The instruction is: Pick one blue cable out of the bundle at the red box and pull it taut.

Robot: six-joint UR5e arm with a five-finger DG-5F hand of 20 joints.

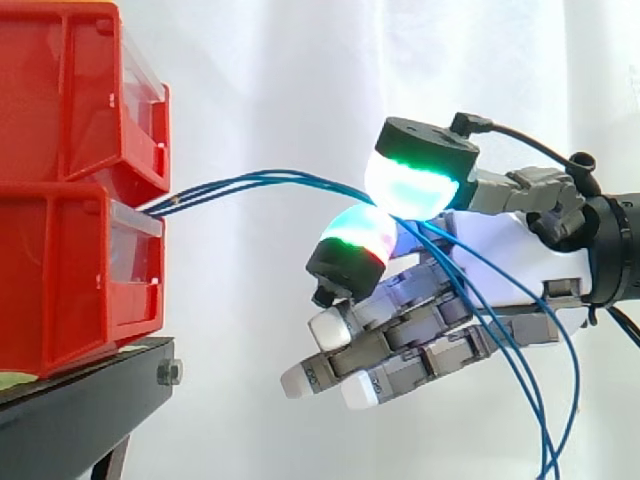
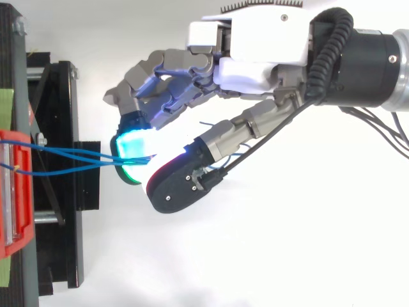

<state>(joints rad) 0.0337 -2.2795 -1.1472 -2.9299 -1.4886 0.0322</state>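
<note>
Two stacked red bins stand at the left on a black stand. A bundle of thin blue cables leaves the gap between the bins and arcs right to my hand. There it passes between two glowing pads, one above and one below, which are pinched together on it. Behind the pinch the cables sag loosely down to the lower right. The other fingers stretch out below, holding nothing. From above, the cables run from the red bin to the cyan pad.
A white curtain hangs behind everything. The black stand juts out from under the bins toward the hand. Between the bins' front and the fingertips is a gap of open air crossed only by the cables.
</note>
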